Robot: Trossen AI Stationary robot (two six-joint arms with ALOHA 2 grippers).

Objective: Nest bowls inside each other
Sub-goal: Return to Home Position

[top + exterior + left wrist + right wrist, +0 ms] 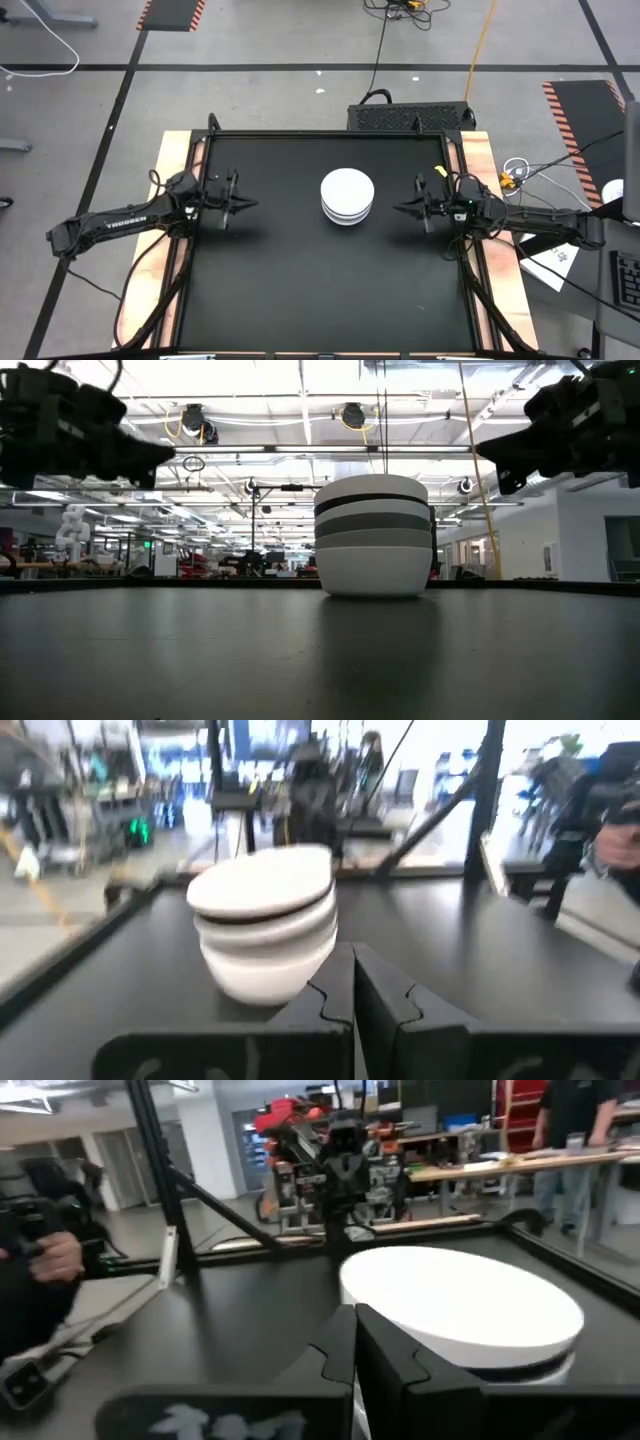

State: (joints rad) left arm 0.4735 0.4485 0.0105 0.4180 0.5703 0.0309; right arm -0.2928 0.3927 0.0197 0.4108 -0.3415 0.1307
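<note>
Now nearest: black table (300,300), with no bowl on its front part.
Left gripper (248,204): raised off the table, left of the stack and well apart from it, fingers clenched on nothing.
Right gripper (402,208): raised, right of the stack and well apart, likewise clenched and empty.
Bowls (373,535): 1 nested stack at mid-table, white on top, black and grey bands beneath, white at the base.
Beyond: workshop room.
Progress: nesting looks complete, with 0 loose bowls in view; only parking the arms seems left.

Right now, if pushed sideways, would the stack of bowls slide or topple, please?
Likely slides whole: the stack of bowls sits nested, broad-based on the flat table. A high push might dislodge the top white bowl. Left pincer and right pincer flank it.
</note>
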